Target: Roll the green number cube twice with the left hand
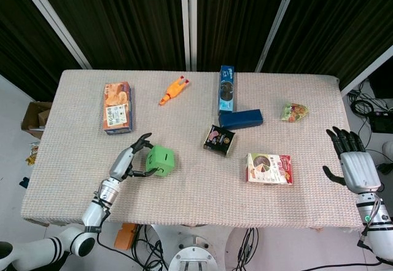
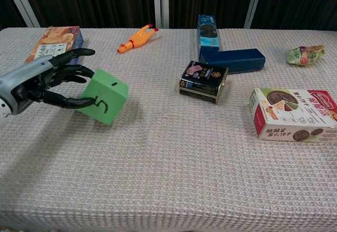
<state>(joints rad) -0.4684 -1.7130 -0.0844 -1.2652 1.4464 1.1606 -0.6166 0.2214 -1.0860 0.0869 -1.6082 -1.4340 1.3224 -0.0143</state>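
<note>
Left hand (image 2: pixel 45 82) cradles the tilted cube (image 2: pixel 104 96), fingers spread. If I shove hard, it may tumble into the tin (image 2: pixel 203 81).

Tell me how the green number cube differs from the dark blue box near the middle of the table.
The green foam number cube is bright, equal-sided and marked with a 5; the long dark blue rectangular box is dark, elongated and shows no markings. The cube sits tilted on an edge, with the left hand touching it with its fingers; the box lies flat, untouched. Both rest on the cream woven tablecloth.
</note>
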